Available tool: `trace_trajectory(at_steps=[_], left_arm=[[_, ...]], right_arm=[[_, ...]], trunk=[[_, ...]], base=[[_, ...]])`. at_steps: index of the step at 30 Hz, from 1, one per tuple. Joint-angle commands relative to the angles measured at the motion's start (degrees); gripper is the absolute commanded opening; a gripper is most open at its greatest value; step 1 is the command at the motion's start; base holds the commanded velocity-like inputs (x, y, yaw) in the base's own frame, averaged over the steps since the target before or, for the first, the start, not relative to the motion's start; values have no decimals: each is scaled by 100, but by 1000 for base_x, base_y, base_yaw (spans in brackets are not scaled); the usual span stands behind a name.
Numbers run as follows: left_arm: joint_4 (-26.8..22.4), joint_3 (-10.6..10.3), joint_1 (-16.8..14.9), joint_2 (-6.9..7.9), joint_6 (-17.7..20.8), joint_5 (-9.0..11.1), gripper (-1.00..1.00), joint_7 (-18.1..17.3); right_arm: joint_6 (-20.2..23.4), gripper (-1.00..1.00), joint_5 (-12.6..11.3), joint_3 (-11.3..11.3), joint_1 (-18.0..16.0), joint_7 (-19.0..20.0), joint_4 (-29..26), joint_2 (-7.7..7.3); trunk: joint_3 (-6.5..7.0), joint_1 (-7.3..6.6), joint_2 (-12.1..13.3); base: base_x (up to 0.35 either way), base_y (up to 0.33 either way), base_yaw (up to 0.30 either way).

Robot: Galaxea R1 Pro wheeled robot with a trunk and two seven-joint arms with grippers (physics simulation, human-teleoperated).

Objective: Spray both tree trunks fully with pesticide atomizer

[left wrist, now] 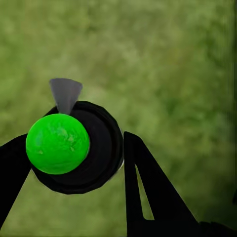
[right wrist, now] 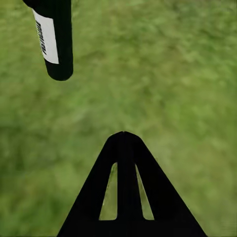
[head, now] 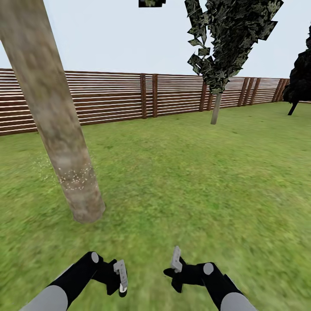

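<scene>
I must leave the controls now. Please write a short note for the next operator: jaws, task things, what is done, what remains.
Left gripper: jaws shut on the pesticide atomizer, whose top looks green here.
Right gripper: jaws shut, empty.
Near tree trunk stands ahead on the left; whitish pesticide specks cover just a low band.
Another tree stands by the fence.
Done: atomizer picked up, spraying begun.
Left: cover the rest of this trunk, then the second tree.
</scene>
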Motion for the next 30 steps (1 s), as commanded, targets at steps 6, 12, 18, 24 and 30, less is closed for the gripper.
trace_trajectory(at_steps=[6,12,18,24,30], left_arm=[[-13,-42,-2,-70,-18,22,-100,-24],[-5,-68,5,-153,-305,3,-100,-25],[-4,-302,6,-234,-304,-1,-100,-23],[-10,-306,-3,-247,-286,-22,-100,-16],[-16,-299,-36,-266,-267,-24,-100,14]], right_arm=[[-14,-100,31,648,-6,52,-20,123],[-13,-100,23,698,-82,58,-24,153],[-13,-100,20,699,-172,60,-20,153],[-13,-100,20,710,-248,60,-20,153],[-12,-100,13,716,-471,385,-16,153]], trunk=[[-6,-1,-3],[-6,-1,-3],[-6,-1,-3],[-6,-1,-3],[-6,-1,-3]], base=[[0,0,0],[0,0,0],[0,0,0],[0,0,0],[0,0,0]])
